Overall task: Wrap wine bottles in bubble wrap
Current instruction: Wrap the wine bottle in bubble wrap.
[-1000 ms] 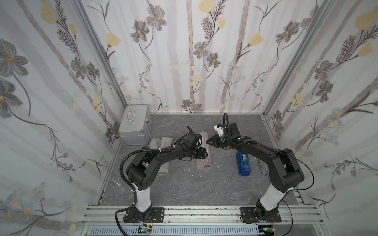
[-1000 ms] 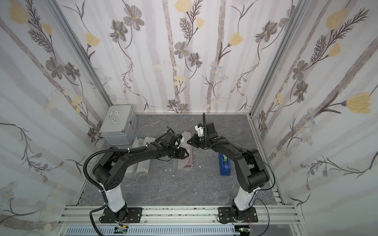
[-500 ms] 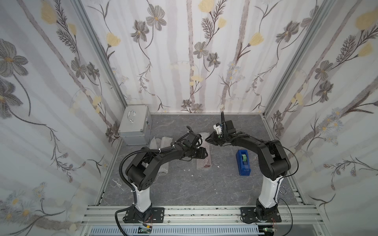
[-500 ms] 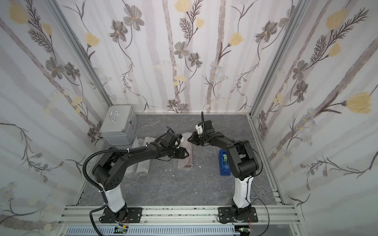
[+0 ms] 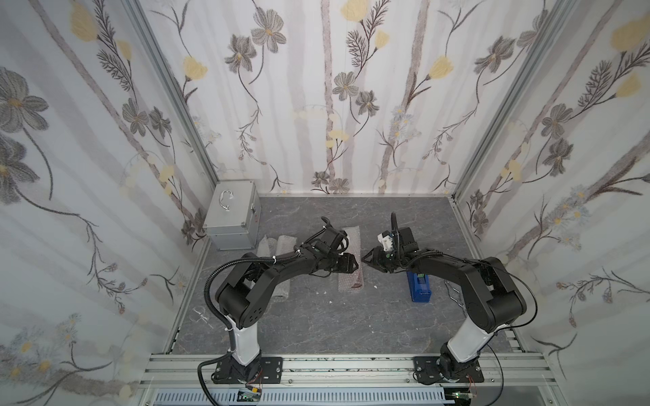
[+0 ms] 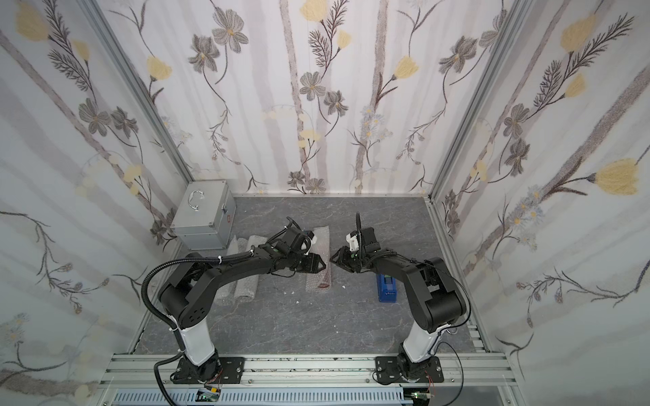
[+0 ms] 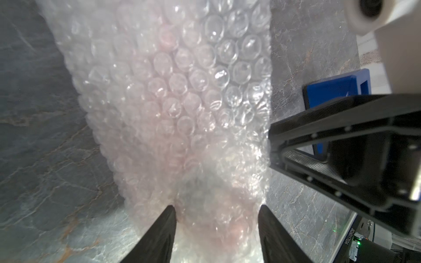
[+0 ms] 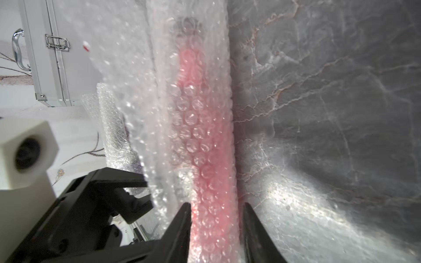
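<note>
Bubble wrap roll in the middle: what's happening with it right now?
Both arms are at the middle roll, a red-pink bottle lying inside bubble wrap. The left gripper and right gripper each straddle it from opposite sides, jaws apart. Two more wrapped rolls lie beside the metal case.

Robot test cell with a floral backdrop

Printed floral sheeting (image 5: 327, 105) hangs on three sides between bare aluminium posts (image 5: 176, 95) (a backdrop on a frame, not the walls of a room). A left arm (image 5: 256, 281) and a right arm (image 5: 471, 277), both black, are bolted to a slotted aluminium rail (image 5: 351, 367) along the front of a grey marble-look tabletop (image 5: 334, 323), with a slotted cable duct (image 5: 351, 399) below.
</note>
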Robot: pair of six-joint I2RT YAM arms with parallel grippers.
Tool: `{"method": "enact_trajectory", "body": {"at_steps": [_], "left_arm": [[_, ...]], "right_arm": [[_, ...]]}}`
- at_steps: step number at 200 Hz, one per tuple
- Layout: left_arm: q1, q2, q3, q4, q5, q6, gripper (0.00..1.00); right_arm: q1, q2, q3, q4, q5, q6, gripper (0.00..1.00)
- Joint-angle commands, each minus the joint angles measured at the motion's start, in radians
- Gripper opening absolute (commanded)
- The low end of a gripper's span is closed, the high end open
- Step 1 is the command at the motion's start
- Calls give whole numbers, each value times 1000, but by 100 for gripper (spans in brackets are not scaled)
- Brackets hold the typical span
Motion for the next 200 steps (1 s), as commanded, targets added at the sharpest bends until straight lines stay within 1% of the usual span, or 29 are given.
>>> {"method": "enact_trajectory", "body": {"at_steps": [1, 79, 126, 148, 177, 200], "left_arm": [[1, -13, 16, -10, -5, -8, 60], [2, -26, 10, -13, 9, -12, 60], [19, -45, 7, -15, 20, -14, 59], [25, -40, 1, -7, 18, -14, 57], [25, -27, 5, -3, 22, -24, 51], [29, -43, 13, -17, 31, -25, 46]], "right_arm": [[10, 21, -7, 125, -45, 14, 40], [63, 98, 33, 138, -49, 12, 43], [92, 129, 46, 144, -45, 14, 39], [106, 140, 59, 149, -55, 16, 38], [120, 149, 70, 152, -64, 14, 37], [123, 151, 64, 157, -64, 15, 38]]}}
